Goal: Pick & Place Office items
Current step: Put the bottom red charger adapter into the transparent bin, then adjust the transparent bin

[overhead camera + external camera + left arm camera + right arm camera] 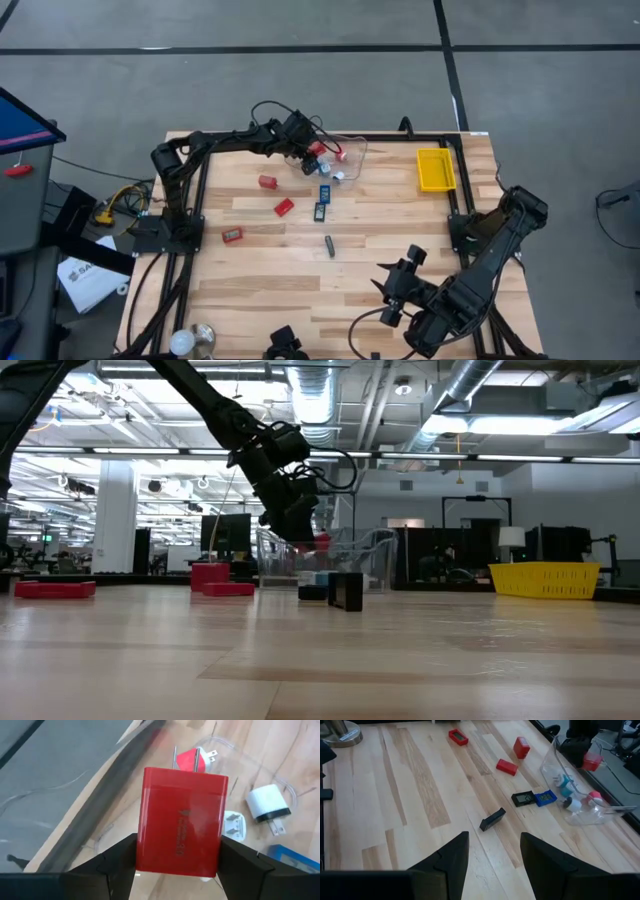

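Observation:
My left gripper (312, 152) is at the table's far edge, shut on a red blocky charger (181, 826) above the clear plastic tub (340, 160). In the tub lie a red plug piece (192, 760), a white charger (267, 804) and small blue-and-white pieces (566, 785). Three red blocks (267, 182) (284, 207) (232, 235), two flat blue-black rectangles (325, 192) (321, 211) and a short dark stick (329, 245) rest on the wood. My right gripper (492, 855) hovers open near the table's near right part, well short of the stick (492, 819). My left gripper pinches the red blocky charger by its two opposite narrow sides (142, 845), one finger (117, 857) on each side. The fingers slant downward from the table's left. The block is lifted clear and hangs over the tub's left rim (268, 545), its broad printed face toward the wrist camera.
A yellow tray (436, 168) sits at the far right. A white bulb-like object (180, 343) and a metal disc (205, 333) stand at the near left corner. Open wood lies between the stick and my right gripper (400, 282). Cables trail off the left edge.

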Tool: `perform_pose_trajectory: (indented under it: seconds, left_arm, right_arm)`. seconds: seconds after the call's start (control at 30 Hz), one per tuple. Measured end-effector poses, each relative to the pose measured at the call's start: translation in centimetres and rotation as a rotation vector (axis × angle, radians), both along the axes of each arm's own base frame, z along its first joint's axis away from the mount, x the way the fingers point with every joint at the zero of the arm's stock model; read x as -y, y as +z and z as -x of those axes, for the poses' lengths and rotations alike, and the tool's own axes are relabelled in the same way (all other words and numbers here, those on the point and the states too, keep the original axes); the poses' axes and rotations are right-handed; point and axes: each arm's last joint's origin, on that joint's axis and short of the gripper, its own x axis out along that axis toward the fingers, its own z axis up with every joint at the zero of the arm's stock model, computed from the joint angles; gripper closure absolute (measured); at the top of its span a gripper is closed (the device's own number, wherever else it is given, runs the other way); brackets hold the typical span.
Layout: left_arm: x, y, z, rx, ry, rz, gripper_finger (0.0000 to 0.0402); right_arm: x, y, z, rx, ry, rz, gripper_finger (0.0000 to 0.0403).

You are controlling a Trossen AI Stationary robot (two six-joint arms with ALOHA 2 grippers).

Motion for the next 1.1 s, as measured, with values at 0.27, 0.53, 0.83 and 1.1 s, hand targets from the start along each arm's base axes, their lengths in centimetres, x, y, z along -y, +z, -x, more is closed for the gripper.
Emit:
perform_pose_trajectory:
  seconds: [0.27,0.53,0.83,1.1]
  left_arm:
    - [0.0,0.2,-0.2,0.019,-0.006,-0.017,0.0161]
    - [4.3,2.9,-1.8,0.088,-0.185,-0.035,0.0179]
    - [13.3,1.8,-5.6,0.07,-0.451,-0.084,0.0379]
    - [10.9,2.3,-5.6,0.17,-0.414,-0.069,0.0401]
  right_arm:
    - [0.0,0.0,0.0,0.003,-0.006,-0.006,0.0232]
    - [-0.1,0.0,0.2,0.003,-0.009,-0.009,0.0232]
    - [-0.4,0.0,0.5,0.012,-0.004,-0.017,0.0232]
    - [-0.6,0.0,0.9,0.012,0.006,-0.019,0.0232]
